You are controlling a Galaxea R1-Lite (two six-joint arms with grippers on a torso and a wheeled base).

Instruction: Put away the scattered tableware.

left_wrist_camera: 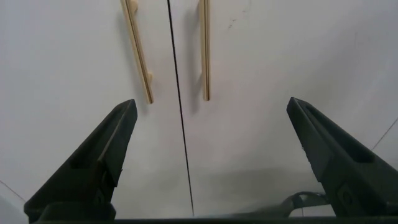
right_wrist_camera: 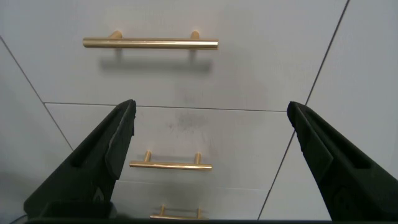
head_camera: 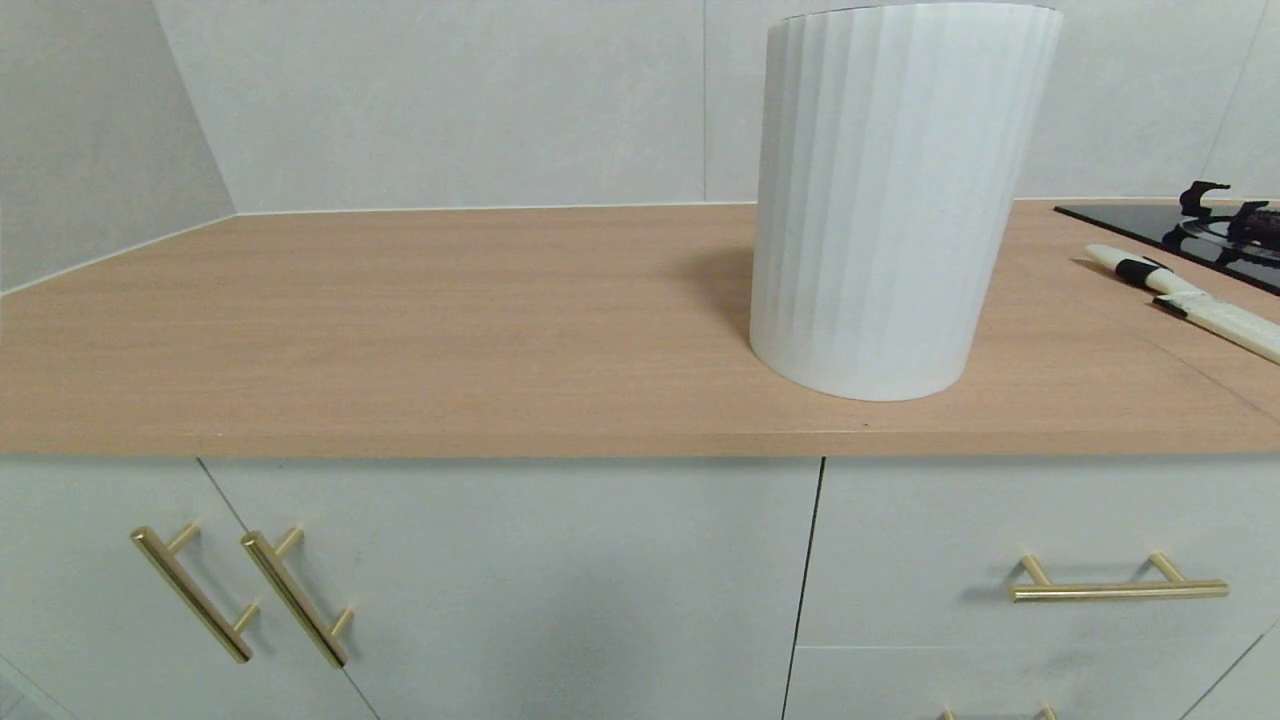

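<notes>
A tall white ribbed holder [head_camera: 885, 195] stands on the wooden counter [head_camera: 400, 330], right of centre and near the front edge. Two cream utensils with black bands [head_camera: 1190, 300] lie on the counter at the far right. My left gripper [left_wrist_camera: 211, 109] is open with nothing between its fingers [left_wrist_camera: 102, 155], facing the white cabinet doors [left_wrist_camera: 261, 93] with gold handles. My right gripper [right_wrist_camera: 211, 112] is open and holds nothing, facing the white drawer fronts [right_wrist_camera: 186, 81] below the counter.
A black cooktop [head_camera: 1190, 235] sits at the counter's far right corner. Grey tiled walls close off the back and left. Below the counter are cabinet doors with two gold handles [head_camera: 245, 600] and drawers with gold bar handles [head_camera: 1115, 585].
</notes>
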